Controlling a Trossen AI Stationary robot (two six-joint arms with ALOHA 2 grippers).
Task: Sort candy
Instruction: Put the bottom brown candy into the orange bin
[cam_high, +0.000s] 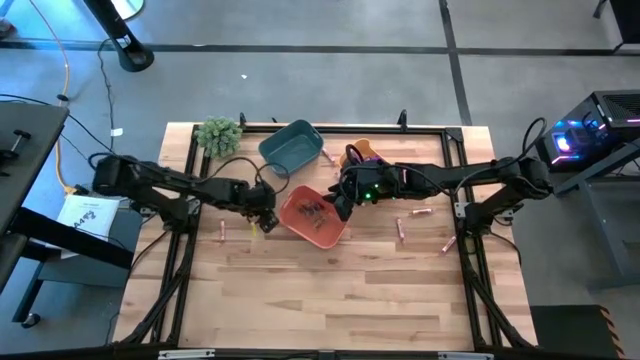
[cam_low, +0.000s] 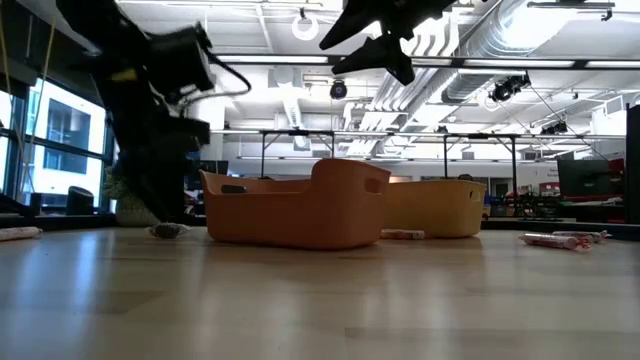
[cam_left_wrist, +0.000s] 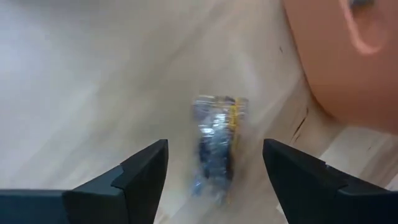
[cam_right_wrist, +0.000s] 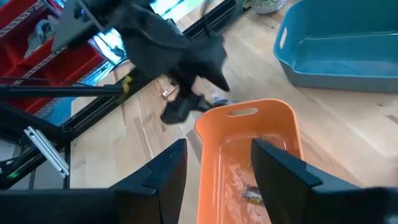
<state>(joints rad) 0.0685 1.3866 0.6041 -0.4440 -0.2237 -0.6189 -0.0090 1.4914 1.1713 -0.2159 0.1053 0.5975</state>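
Wooden table crowded with orange bin, teal bin, yellow bin, plant ball, pink stick candies. Left gripper spread wide, empty, above a dark wrapped candy beside the orange bin. Right gripper parted, empty, over that bin.

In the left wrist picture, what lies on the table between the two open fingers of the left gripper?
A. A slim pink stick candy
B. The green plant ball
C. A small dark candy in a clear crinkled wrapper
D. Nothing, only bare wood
C: between the open fingers of the left gripper lies a small dark wrapped candy on the wood, just beside the orange bin.
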